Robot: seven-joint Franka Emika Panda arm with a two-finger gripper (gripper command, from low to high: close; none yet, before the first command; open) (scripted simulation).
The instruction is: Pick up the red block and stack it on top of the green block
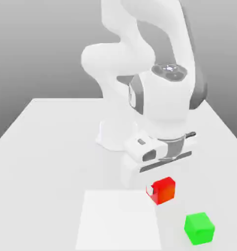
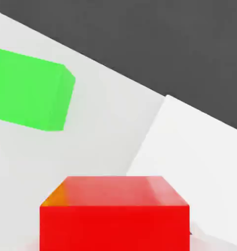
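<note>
The red block [image 1: 165, 189] sits directly under the hand, near the front of the table, and it looms close in the hand view [image 2: 115, 213]. My gripper [image 1: 159, 190] reaches straight down and is shut on the red block, with one white fingertip [image 1: 150, 189] showing against the cube's side on the exterior view's left. Whether the cube rests on the table or hangs just above it I cannot tell. The green block [image 1: 199, 228] stands alone on the table, a short way nearer the front and toward the exterior view's right of the red one; it appears in the hand view too [image 2: 31, 90].
A brighter white square patch [image 1: 118, 220] lies flat on the white table [image 1: 52, 147], on the exterior view's left of the red block. The arm's base [image 1: 113, 137] stands behind the blocks. The table's edge [image 2: 115, 68] runs just beyond the green block.
</note>
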